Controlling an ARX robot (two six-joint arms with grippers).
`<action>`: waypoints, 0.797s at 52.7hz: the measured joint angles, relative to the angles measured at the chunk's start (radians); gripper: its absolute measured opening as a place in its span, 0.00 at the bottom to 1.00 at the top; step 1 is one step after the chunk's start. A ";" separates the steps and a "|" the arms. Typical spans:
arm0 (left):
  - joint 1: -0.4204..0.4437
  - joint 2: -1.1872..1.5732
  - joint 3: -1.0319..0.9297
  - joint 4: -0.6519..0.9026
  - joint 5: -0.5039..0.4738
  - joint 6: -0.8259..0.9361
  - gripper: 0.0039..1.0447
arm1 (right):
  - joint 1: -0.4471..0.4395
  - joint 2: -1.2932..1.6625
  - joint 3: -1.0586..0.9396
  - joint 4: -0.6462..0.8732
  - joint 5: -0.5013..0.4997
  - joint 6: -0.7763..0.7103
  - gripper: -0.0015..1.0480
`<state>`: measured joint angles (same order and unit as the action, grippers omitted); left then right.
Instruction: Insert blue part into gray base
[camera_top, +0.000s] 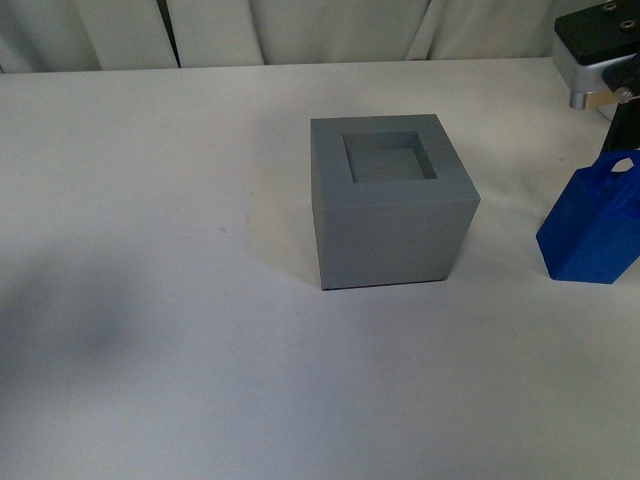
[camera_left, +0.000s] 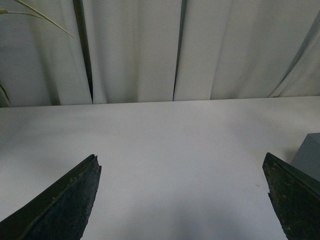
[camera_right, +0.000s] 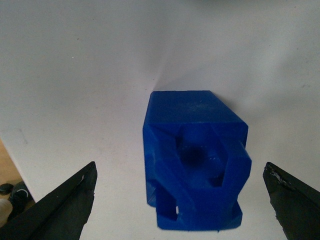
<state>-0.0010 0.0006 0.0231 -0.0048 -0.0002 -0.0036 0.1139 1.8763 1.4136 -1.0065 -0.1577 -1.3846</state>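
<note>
The gray base stands in the middle of the white table, its square recess facing up and empty. Its corner also shows in the left wrist view. The blue part stands upright on the table to the right of the base, apart from it, handle up. My right gripper is open directly above the blue part, one finger on each side, not touching. Its wrist housing shows above the part. My left gripper is open and empty over bare table, left of the base.
The white table runs back to pale curtains. A plant leaf hangs at the far left. The table's edge and the floor show beside the right gripper.
</note>
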 joint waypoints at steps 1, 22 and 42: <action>0.000 0.000 0.000 0.000 0.000 0.000 0.94 | 0.000 0.007 0.004 0.001 0.000 -0.002 0.93; 0.000 0.000 0.000 0.000 0.000 0.000 0.94 | 0.008 0.063 0.049 0.016 -0.007 -0.006 0.93; 0.000 0.000 0.000 0.000 0.000 0.000 0.94 | 0.014 0.074 0.063 0.002 -0.001 0.002 0.49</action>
<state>-0.0010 0.0006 0.0231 -0.0048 0.0002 -0.0040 0.1276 1.9507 1.4761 -1.0050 -0.1589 -1.3830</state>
